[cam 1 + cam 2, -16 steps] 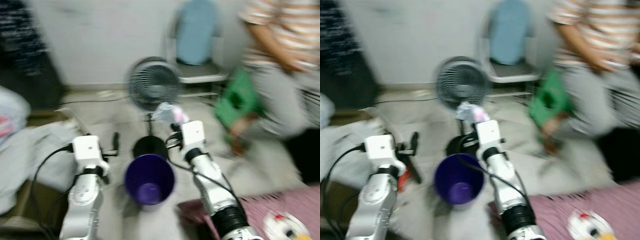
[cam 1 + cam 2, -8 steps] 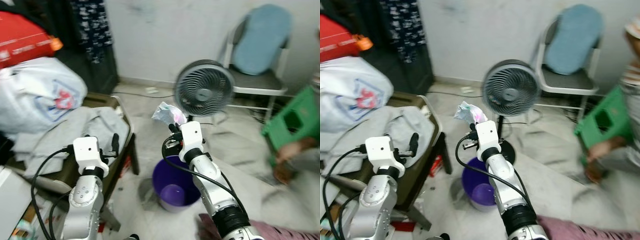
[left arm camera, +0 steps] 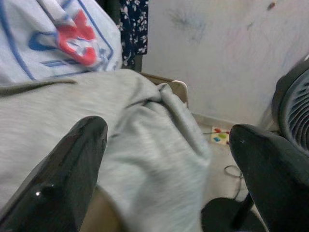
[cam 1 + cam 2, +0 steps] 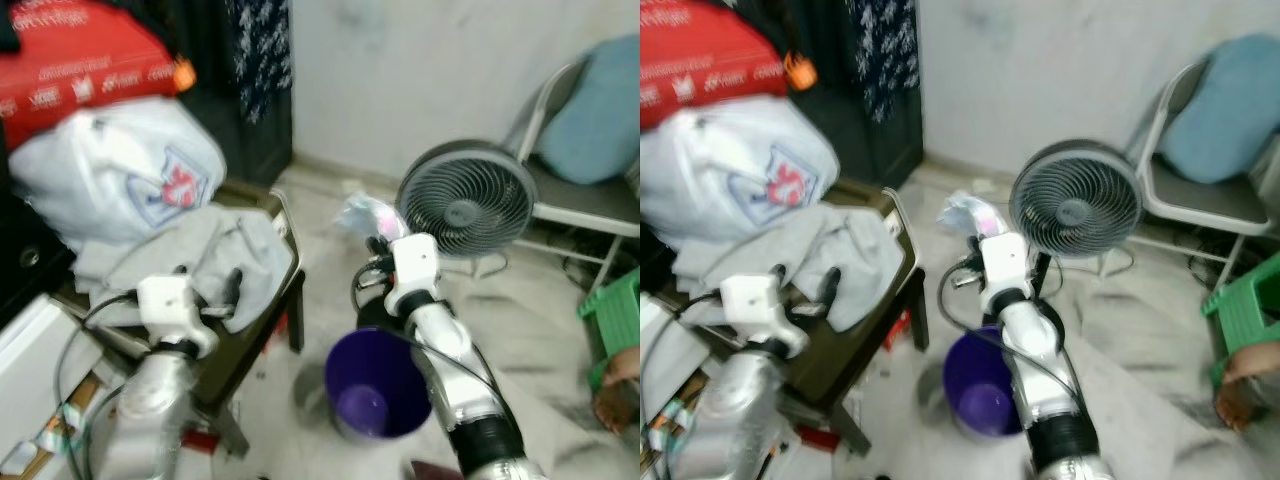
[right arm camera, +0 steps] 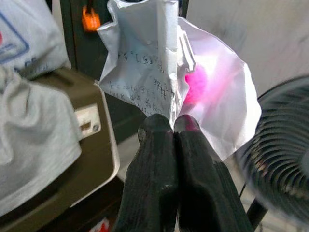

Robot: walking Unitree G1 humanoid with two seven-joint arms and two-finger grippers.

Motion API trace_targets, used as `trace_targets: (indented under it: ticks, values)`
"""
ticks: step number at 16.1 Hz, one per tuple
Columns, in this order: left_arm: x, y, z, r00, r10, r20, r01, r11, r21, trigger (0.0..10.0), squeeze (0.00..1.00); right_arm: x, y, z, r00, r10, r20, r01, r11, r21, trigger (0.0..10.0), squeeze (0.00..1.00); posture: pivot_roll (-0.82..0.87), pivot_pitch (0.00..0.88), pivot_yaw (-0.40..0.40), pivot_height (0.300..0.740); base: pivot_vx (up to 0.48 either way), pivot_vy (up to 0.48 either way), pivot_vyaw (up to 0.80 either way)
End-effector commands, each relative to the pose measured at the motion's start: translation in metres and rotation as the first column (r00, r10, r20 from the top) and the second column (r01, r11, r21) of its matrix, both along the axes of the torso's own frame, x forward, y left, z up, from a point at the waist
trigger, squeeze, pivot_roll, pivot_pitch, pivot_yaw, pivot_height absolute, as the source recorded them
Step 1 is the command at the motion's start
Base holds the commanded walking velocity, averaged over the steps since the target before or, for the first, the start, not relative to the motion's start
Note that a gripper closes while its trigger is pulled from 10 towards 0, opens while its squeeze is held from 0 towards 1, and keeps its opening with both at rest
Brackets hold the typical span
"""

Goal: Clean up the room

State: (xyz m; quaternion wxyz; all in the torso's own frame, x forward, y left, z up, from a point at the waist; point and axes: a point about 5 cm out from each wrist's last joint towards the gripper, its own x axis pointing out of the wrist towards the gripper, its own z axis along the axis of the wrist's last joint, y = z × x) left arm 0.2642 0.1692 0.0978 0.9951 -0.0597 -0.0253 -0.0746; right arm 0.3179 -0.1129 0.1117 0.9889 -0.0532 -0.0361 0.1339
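Your right gripper has its jaws pinched tight on the crumpled paper, held high beyond the purple bin, not yet over its opening, while your left gripper hangs wide open over grey cloth.

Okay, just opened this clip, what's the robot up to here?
The right gripper is pinched shut on a crumpled paper with handwriting and a pink patch, held up in front of the standing fan. A purple bin sits on the floor just below that arm, so the paper looks bound for it, though it is not over the opening yet. The left gripper is open, holding nothing, and points at a grey garment draped on a dark low table.
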Motion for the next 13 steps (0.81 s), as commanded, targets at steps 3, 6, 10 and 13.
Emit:
trace_targets:
  ticks: [3,6,10,13]
  values:
    - [-0.003,-0.011,0.0,0.992,-0.122,0.031,0.122,0.992,-0.008,10.0,0.0,-0.005,-0.035,-0.007,0.991,-0.129,-0.022,0.129,0.992,-0.001,10.0,0.0,0.03,0.0,-0.033,0.74,0.0,0.0,0.0]
    - [-0.005,-0.006,0.003,0.987,-0.157,0.043,0.156,0.987,0.022,10.0,0.0,-0.017,-0.053,-0.01,0.97,-0.238,-0.048,0.238,0.971,-0.006,10.0,0.0,0.03,0.0,-0.038,0.74,0.0,0.0,0.0]
    - [-0.005,-0.009,0.008,0.984,-0.162,0.072,0.161,0.987,0.026,10.0,0.0,-0.006,-0.05,-0.013,0.953,-0.28,-0.117,0.283,0.959,0.01,10.0,0.0,0.05,0.0,-0.052,0.74,0.0,0.0,-0.55]
    - [-0.015,-0.013,0.008,0.978,-0.193,0.072,0.192,0.981,0.023,10.0,0.0,-0.007,-0.043,-0.011,0.96,-0.257,-0.114,0.26,0.966,0.013,10.0,0.0,0.06,0.0,-0.053,0.74,0.0,0.0,-0.8]
